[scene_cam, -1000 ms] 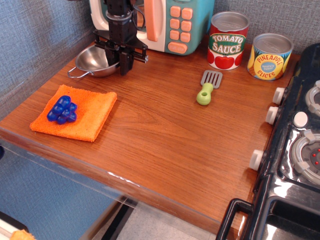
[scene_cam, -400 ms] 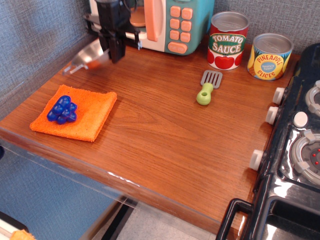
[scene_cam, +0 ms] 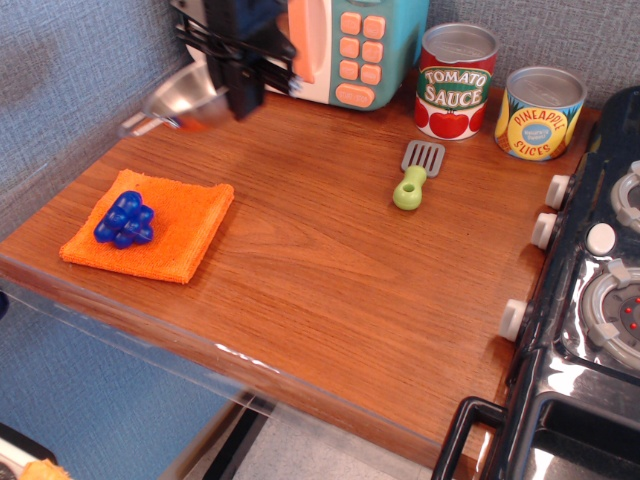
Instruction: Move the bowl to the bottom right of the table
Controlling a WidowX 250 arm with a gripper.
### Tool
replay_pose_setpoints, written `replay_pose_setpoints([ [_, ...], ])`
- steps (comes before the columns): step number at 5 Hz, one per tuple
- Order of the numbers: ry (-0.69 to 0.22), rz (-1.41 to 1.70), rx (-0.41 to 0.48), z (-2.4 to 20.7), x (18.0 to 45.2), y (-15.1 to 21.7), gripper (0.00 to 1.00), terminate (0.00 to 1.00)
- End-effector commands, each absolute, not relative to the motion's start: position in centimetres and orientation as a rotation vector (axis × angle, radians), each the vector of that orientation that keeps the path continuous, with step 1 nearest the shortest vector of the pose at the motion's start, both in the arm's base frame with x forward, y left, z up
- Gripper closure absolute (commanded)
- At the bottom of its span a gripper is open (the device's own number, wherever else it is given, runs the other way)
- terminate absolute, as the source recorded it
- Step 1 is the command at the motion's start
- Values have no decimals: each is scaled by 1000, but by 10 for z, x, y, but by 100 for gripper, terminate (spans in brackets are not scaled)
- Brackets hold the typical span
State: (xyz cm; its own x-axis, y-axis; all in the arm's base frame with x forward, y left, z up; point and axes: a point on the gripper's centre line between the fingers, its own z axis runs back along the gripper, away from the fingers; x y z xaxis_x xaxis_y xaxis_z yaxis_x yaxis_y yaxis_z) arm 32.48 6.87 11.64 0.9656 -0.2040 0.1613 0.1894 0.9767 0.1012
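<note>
Even, bright, diffuse light; no hard shadows; soft faint shadow under the spatula (scene_cam: 415,172) and along the orange cloth (scene_cam: 150,225) edge; pale sheen across the glossy worktop (scene_cam: 330,270), white glare on its front lip; specular spots on the bowl (scene_cam: 185,100) and on the black stove (scene_cam: 590,330); bowl and claw (scene_cam: 245,95) slightly motion-blurred; cans and centre sharp; lower corners soft, bottom-left murky behind clear plastic.
</note>
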Motion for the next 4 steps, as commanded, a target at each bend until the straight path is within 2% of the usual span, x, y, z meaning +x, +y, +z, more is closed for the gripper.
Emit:
replay_pose_setpoints([
  [1, -162, -279, -21, 119, 262, -17, 100, 0],
  [2, -134, -314, -38, 103, 255, -37, 100, 0],
  [4, -54, -363, -86, 58, 263, -53, 100, 0],
])
